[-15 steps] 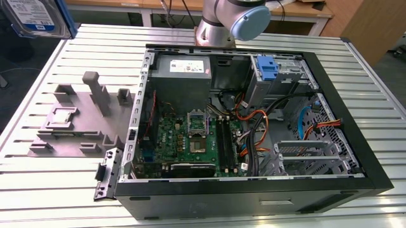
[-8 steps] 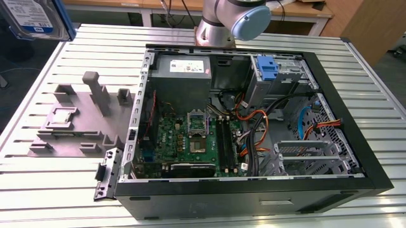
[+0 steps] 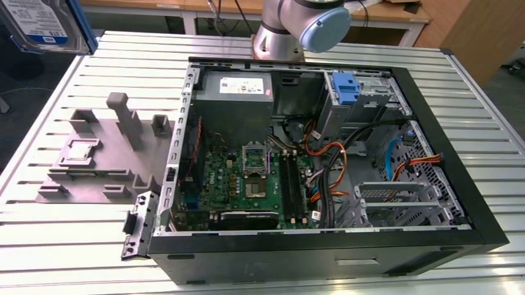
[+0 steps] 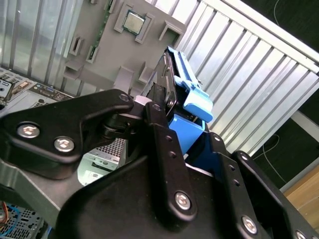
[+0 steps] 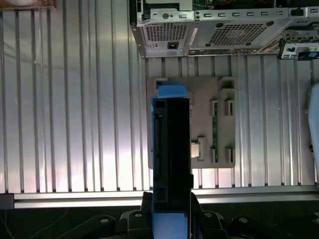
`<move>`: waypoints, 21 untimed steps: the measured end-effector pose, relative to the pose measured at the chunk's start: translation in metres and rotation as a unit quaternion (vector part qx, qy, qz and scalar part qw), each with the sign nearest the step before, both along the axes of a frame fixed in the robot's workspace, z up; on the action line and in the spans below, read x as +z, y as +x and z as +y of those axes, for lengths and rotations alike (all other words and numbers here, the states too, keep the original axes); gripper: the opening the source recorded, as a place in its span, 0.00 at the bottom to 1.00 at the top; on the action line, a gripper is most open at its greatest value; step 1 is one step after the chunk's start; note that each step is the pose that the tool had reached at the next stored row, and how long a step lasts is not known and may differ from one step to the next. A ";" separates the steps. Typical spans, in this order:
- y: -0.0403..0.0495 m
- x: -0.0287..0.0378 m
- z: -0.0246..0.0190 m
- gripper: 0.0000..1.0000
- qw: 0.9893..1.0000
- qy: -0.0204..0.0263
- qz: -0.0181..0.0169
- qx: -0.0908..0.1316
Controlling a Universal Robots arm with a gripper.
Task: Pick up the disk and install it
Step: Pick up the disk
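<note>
The flat grey metal disk point(image 3: 39, 23) with a white-and-blue label and a blue plastic frame hangs in the air at the exterior view's left, high over the ribbed silver metal surface point(image 3: 74, 239). In the first wrist view the disk point(image 5: 172, 149) shows its thin edge, and the black jaws pinch it by its two wide flat sides. It is likely hard, stiff and a bit heavy. The smooth metal may slip, and bumps could hurt it. The sides are the best place to hold it, not the bendy blue frame point(image 4: 192, 97). Under it sits a grey plastic holder with slots point(image 5: 219, 144), next to the open black computer case point(image 3: 459, 203).
</note>
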State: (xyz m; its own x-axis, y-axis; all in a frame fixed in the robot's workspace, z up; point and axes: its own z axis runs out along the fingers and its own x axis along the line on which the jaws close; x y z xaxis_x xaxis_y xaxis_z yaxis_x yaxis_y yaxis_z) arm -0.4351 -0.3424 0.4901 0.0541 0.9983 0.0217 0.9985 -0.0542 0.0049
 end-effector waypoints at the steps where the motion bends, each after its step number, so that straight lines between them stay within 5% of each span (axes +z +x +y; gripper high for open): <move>1: 0.0004 0.0000 -0.0005 0.37 1.000 0.000 0.000 0.000; 21: 0.0099 -0.0002 -0.0007 0.37 1.000 0.000 0.000 0.000</move>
